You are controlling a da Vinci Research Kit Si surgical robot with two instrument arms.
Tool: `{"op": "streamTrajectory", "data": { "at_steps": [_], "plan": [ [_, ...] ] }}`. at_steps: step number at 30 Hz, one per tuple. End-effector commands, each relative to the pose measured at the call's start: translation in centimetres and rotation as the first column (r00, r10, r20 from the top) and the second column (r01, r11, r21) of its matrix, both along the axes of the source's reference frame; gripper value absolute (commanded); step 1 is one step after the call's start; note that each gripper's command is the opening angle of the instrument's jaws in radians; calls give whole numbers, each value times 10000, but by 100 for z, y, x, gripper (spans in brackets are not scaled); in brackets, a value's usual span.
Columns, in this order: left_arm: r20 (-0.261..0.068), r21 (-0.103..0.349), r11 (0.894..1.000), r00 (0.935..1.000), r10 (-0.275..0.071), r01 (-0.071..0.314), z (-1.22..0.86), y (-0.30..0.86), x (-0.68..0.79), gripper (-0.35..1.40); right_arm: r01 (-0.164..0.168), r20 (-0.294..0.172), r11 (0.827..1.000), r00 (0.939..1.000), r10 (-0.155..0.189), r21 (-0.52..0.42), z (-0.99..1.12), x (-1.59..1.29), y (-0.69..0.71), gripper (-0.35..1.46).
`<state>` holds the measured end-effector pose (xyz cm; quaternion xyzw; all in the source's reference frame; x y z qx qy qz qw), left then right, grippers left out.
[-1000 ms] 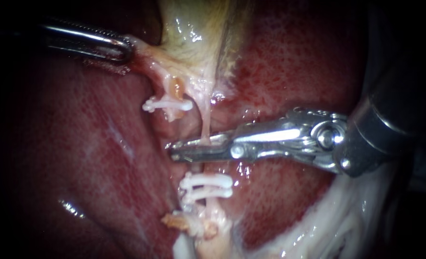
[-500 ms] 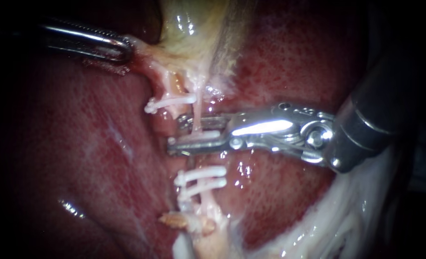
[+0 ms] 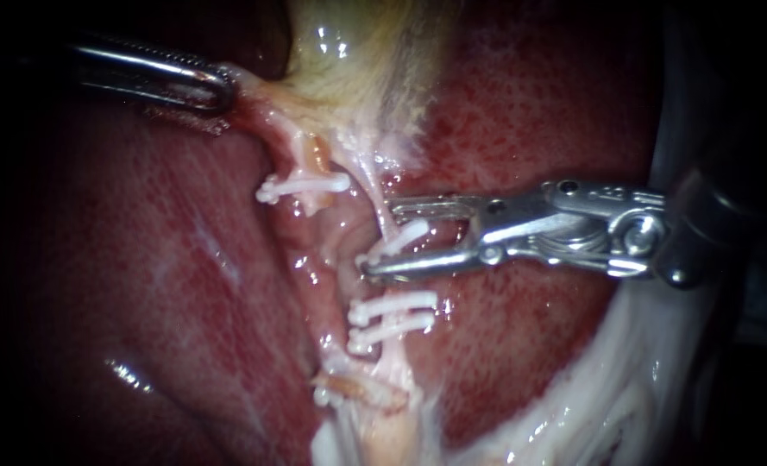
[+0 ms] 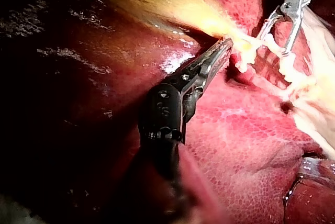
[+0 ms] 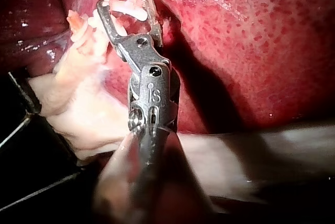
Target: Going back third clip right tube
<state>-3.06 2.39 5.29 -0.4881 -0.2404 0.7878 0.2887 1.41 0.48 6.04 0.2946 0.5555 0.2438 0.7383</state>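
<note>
Where the right tube [image 3: 373, 192] drops from the gallbladder [image 3: 357, 60] across the liver [image 3: 530, 112], white clips are entered on it.

Item: third clip [image 3: 405, 236]. It is seated slantwise across the tube, just above the lower pair [image 3: 396, 303].

Item: right instrument [image 3: 383, 238]. The shaft enters nearly level from the right. The hand is released, its two halves spread to either side of the third clip. The clip lies in the gap, to all appearance ungripped.

Item: left instrument [image 3: 223, 86]. The hand is clenched on a pale edge of the gallbladder, well apart from the clip.

Governing relation: the tube's long axis runs roughly crosswise to the right instrument's shaft. The clip sits inside the open hand, toward its tip end. The right instrument is much the nearer.

Judgement: the withdrawal should run straight back along the shaft, away from the tube. The hand should be kept spread so that neither half snags the clip.
</note>
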Motion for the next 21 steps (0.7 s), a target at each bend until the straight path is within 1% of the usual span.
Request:
{"op": "streamTrajectory", "data": {
  "at_steps": [1, 2, 5, 13, 17, 21],
  "plan": [
    [3, 2, 10000, 10000, 1, -1, 0, 0, 0, -35, 106, -75, 9999, 9999, -107, -43, -4, -2, -1, 50],
    [3, 2, 10000, 10000, 2, -2, 0, 0, 0, -35, 186, -132, 9998, 9997, -187, -78, -7, -4, -2, 50],
    [4, 2, 10000, 10000, 3, -3, 0, 0, 0, -35, 242, -175, 9996, 9995, -244, -121, -13, -7, -4, 50],
    [8, 2, 10000, 10000, 9, -9, 0, 0, 1, -35, 282, -200, 9994, 9994, -286, -175, -9, -11, -3, 50],
    [5, 2, 10000, 10000, 4, -4, 1, 0, 0, -35, 267, -144, 9994, 9995, -270, -210, 0, 3, -3, 50],
    [4, 1, 10000, 10000, 3, -3, 1, 0, 0, -35, 443, -244, 9987, 9987, -449, -234, 19, 27, -7, 50]
  ]
}}
